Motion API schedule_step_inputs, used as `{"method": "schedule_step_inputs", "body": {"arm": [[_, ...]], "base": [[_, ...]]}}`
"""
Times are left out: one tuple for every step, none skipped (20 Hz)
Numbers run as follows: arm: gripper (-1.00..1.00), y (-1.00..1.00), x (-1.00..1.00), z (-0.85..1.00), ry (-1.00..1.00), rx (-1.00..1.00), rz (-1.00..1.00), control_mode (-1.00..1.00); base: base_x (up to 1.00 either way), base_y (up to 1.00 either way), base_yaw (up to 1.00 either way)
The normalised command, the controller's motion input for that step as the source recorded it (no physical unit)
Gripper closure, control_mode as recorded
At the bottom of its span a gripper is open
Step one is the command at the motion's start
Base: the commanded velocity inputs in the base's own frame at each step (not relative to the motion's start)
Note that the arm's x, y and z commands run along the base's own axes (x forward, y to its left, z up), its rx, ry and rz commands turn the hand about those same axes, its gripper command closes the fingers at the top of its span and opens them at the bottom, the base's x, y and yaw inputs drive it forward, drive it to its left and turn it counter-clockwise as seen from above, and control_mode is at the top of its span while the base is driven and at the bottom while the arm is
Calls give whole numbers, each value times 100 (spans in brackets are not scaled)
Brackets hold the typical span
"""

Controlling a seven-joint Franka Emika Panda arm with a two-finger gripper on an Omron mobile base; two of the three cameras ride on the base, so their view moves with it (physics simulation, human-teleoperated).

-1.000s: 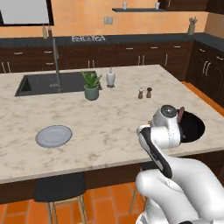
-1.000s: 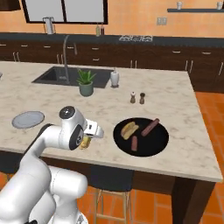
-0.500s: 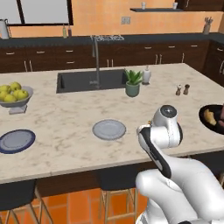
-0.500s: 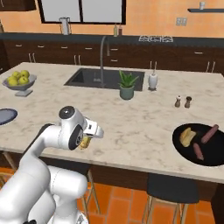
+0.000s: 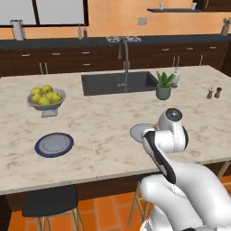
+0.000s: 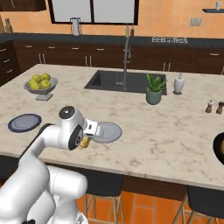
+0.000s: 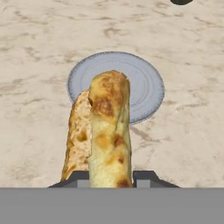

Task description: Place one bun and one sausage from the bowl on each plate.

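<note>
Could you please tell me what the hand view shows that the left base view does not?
Hand view alone: the golden-brown oblong bun clamped in the gripper, pointing at the plate.

Left base view alone: the dark-blue-rimmed round plate, the grey footed bowl of yellow-green apples, the black sink and the potted plant.

Both: the pale grey-blue round plate on the beige marble counter.

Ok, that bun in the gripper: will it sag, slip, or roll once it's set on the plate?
The bun stands out straight from the shut gripper, so it probably holds its shape. Its crust looks rough, so slipping seems unlikely. Being oblong and rounded, it might roll a little on the flat plate.
</note>
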Motion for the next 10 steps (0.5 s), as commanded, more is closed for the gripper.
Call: {"method": "schedule_step_inputs", "body": {"arm": [[100, 0, 0, 0, 0, 0, 0, 100], [100, 0, 0, 0, 0, 0, 0, 100], [100, 0, 0, 0, 0, 0, 0, 100], [100, 0, 0, 0, 0, 0, 0, 100], [100, 0, 0, 0, 0, 0, 0, 100], [100, 0, 50, 0, 0, 0, 0, -100], [100, 0, 44, 0, 0, 0, 0, -100], [100, 0, 61, 0, 2, 0, 3, -100], [100, 0, 72, 0, 6, 0, 5, -100], [100, -6, 100, 0, 15, 0, 6, -100]], "base": [[55, 11, 0], [60, 14, 0], [63, 10, 0], [60, 11, 0], [59, 8, 0], [0, 0, 0], [0, 0, 0], [0, 0, 0], [0, 0, 0], [0, 0, 0]]}}
